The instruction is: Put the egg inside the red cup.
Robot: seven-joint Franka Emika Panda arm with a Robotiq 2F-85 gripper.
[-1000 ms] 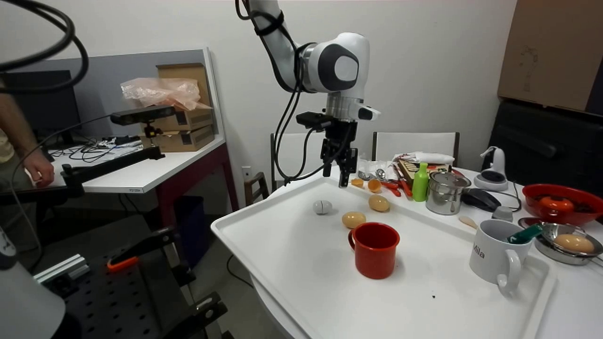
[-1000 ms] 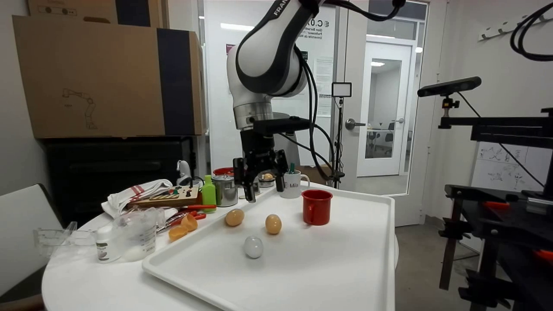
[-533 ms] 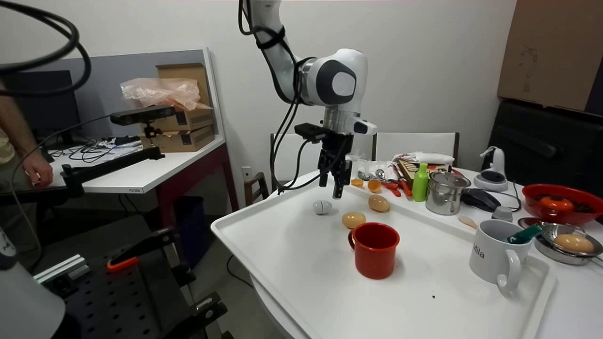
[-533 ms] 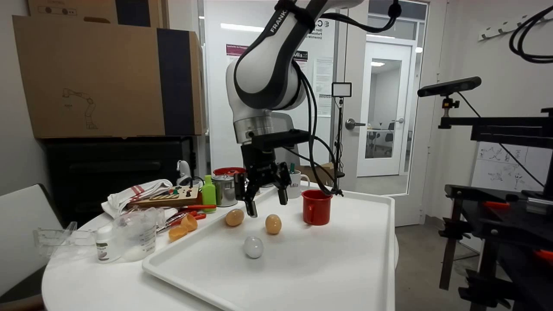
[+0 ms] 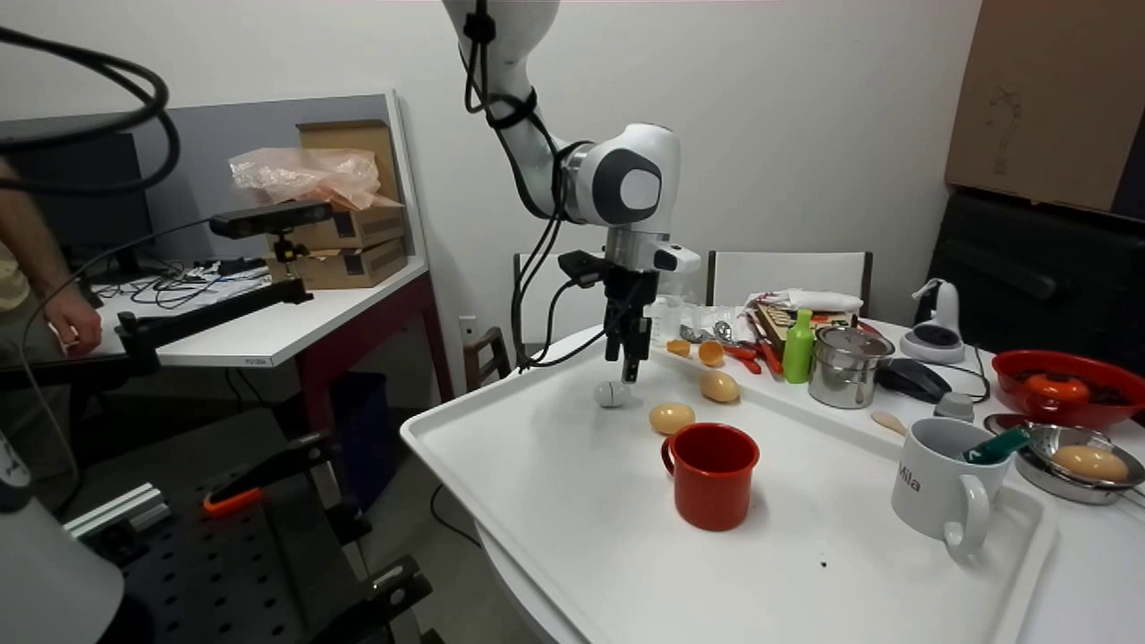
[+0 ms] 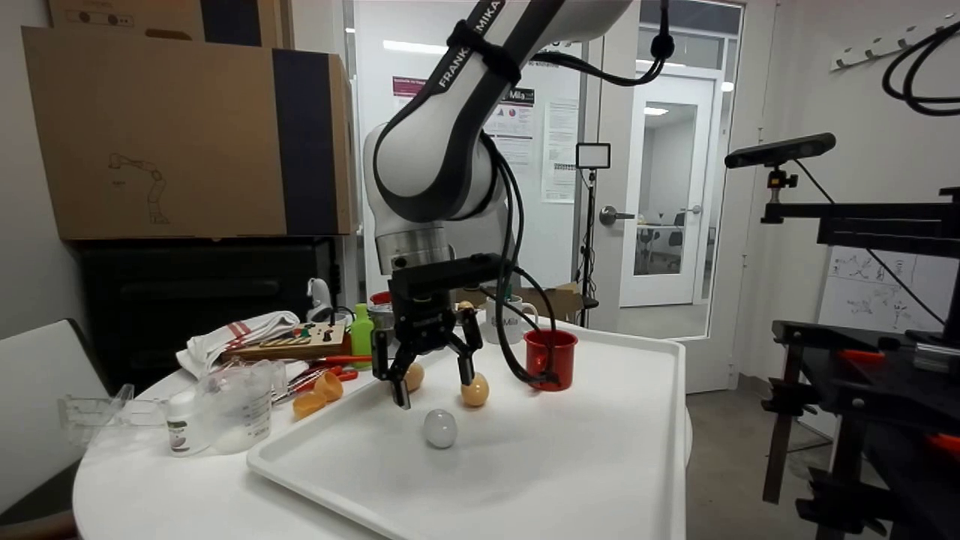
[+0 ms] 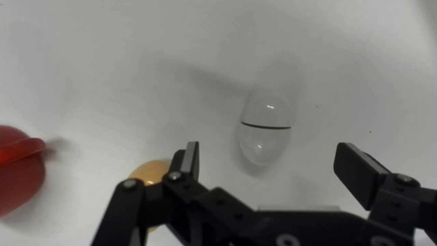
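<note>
White mug [image 5: 920,501] upright on the tray [image 5: 555,456] — tilted green item [image 5: 997,444] inside. Green bottle [image 5: 798,353] noted upright, just beside the steel pot [image 5: 845,380]. Red bowl [image 5: 1091,414] near a pan [image 5: 1069,488]. Striped cloth [image 6: 232,339] by a wooden box [image 6: 289,349].

Four eggs [image 5: 671,418] (one clear), one red cup [image 5: 715,487]

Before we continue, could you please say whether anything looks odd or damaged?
The clear egg has a dark line across it, like a seam; two orange shell halves lie beside the tray, as if cracked.
</note>
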